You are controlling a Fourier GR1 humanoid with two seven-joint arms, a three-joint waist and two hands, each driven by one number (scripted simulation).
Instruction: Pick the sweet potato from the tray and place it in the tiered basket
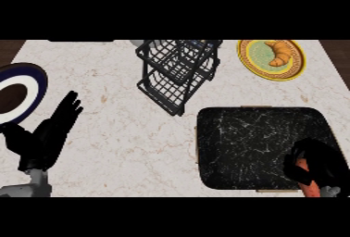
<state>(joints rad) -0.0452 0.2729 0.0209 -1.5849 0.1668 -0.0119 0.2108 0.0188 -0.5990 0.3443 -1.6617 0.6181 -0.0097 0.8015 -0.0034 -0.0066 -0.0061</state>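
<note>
Okay, head view is the only one I'm getting. My right hand (321, 162) is curling round the orange, elongated sweet potato (311, 189) over the near right corner of the black, white-veined rectangular tray (253, 143). The fingers are hiding its middle, and I can't tell whether it's lifted or lying on the tray. My left hand (51, 132) is resting open with straight fingers at the left, near the dark-blue-and-white round plate (31, 90).

I'm judging the risks like this. The black wire tiered basket (178, 69) is sitting well apart, far and to the left, so the carry is long and the potato may be slipping in the hand. Going in crosswise, it may be catching a wire or nudging the basket toward the yellow plate holding a croissant (270, 58).

The potato's long axis is running near-to-far, with its far end leaning slightly left. I can't tell which end is tapering.
</note>
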